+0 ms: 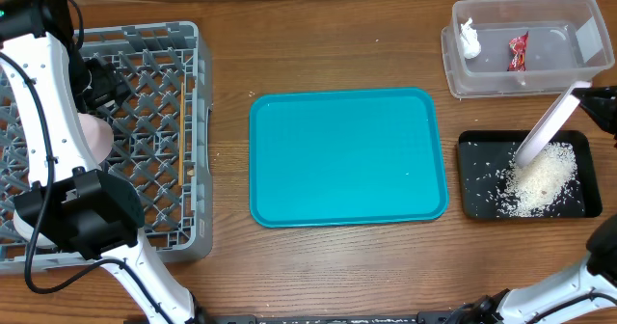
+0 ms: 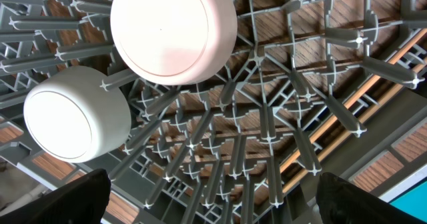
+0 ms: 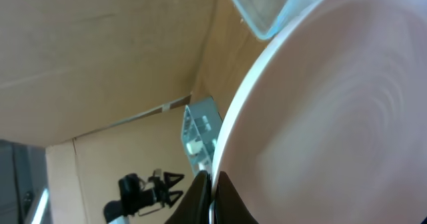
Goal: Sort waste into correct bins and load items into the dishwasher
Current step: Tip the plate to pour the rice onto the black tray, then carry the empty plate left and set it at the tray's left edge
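My right gripper (image 3: 212,196) is shut on the rim of the large white plate (image 3: 333,117). Overhead, the plate (image 1: 549,123) tilts steeply over the black tray (image 1: 474,201), where white rice crumbs (image 1: 538,181) lie heaped. The clear tub (image 1: 453,46) holds a crumpled white tissue (image 1: 469,39) and a red wrapper (image 1: 519,50). My left gripper (image 2: 213,209) hangs open over the grey dish rack (image 1: 193,44), holding nothing. A white-pinkish bowl (image 2: 173,31) and a white cup (image 2: 77,114) sit in the rack. Wooden chopsticks (image 1: 181,131) lie along its right side.
The teal serving tray (image 1: 347,155) lies in the middle of the wooden table, between the rack and the two bins. The rack's upright pegs (image 2: 267,144) stand close below my left fingers. A corner of the clear tub (image 3: 267,4) shows above the plate.
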Available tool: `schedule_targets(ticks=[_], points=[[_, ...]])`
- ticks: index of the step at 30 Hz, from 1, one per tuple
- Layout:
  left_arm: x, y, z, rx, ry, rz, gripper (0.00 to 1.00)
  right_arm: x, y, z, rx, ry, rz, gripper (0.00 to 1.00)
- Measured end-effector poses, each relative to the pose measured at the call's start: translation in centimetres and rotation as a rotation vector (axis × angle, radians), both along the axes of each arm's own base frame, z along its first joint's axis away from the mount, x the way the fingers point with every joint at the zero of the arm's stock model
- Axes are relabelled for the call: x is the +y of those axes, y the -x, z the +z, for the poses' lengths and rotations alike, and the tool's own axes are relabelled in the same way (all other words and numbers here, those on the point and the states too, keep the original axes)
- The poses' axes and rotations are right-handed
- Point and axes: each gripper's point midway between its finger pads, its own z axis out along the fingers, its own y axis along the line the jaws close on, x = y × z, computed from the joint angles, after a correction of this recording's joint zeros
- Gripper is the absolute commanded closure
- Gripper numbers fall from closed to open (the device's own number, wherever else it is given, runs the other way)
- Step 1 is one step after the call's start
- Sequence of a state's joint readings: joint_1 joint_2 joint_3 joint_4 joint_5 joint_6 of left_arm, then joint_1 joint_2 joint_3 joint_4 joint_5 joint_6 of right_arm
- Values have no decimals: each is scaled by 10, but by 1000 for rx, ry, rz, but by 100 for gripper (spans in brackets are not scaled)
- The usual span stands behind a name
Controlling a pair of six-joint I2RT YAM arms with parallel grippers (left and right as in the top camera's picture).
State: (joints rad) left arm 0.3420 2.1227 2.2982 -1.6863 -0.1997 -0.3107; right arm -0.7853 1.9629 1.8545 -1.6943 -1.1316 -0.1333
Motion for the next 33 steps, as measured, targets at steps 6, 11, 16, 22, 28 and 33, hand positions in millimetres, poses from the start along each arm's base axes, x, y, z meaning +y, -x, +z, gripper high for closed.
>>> schedule_targets(ticks=[6,11,16,22,28,33], points=[[0,0,0,0,0,0,0,5,-4,5,-43,3,10,96],[0,0,0,0,0,0,0,9,-7,10,-59,-16,13,96],[0,0,0,0,0,0,0,14,-4,12,-42,-44,13,96],[0,0,0,0,0,0,0,51,-11,23,-52,-77,88,96],[0,0,0,0,0,0,0,177,-13,43,-160,-35,435,96],[0,0,0,0,0,0,0,285,-11,19,-231,172,742,96]])
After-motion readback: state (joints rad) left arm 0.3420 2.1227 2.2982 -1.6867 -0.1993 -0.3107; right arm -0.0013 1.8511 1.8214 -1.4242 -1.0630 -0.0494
